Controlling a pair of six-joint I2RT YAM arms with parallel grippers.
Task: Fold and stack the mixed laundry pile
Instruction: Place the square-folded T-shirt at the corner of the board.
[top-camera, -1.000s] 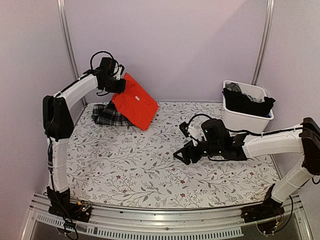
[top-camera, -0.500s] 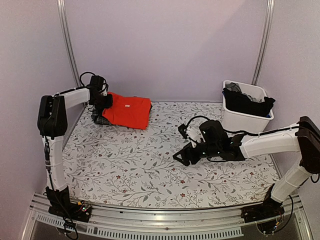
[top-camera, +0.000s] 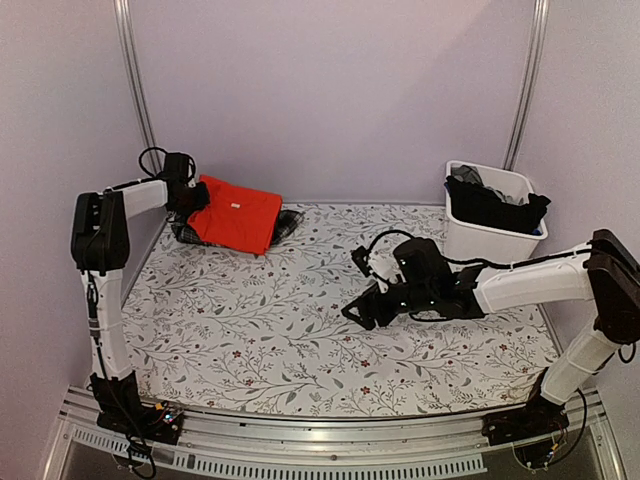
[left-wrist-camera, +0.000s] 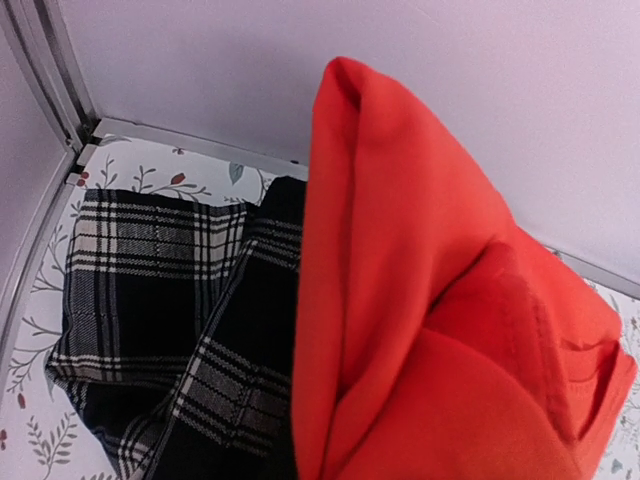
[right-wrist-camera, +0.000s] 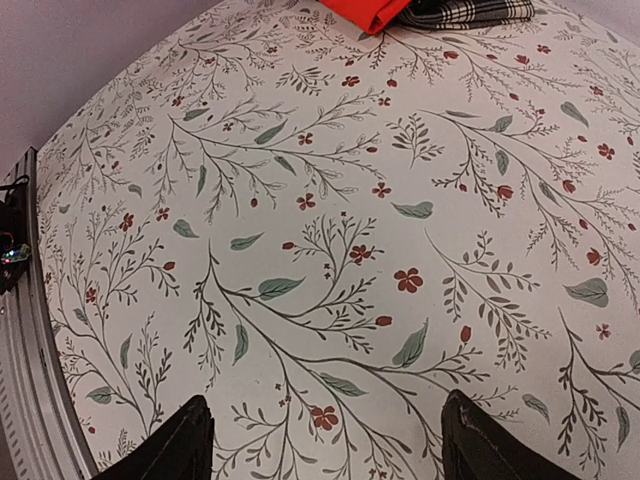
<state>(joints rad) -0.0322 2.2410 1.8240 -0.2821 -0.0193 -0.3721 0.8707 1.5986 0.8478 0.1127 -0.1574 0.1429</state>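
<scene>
From above, my left end effector (top-camera: 190, 196) pinches the orange-red garment (top-camera: 238, 214) at ten o'clock on the counter (top-camera: 250, 330), atop the plaid garment (top-camera: 286, 224). My right end effector (top-camera: 362, 308) hovers spread near the centre.

Left wrist: orange-red folds overlap the plaid.

Right wrist: my fingers (right-wrist-camera: 186, 440) stand wide apart above the floral tablecloth (right-wrist-camera: 330, 200).

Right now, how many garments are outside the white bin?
2: the orange-red garment at the far left, and the plaid garment under it. Others could be hidden beneath.
</scene>
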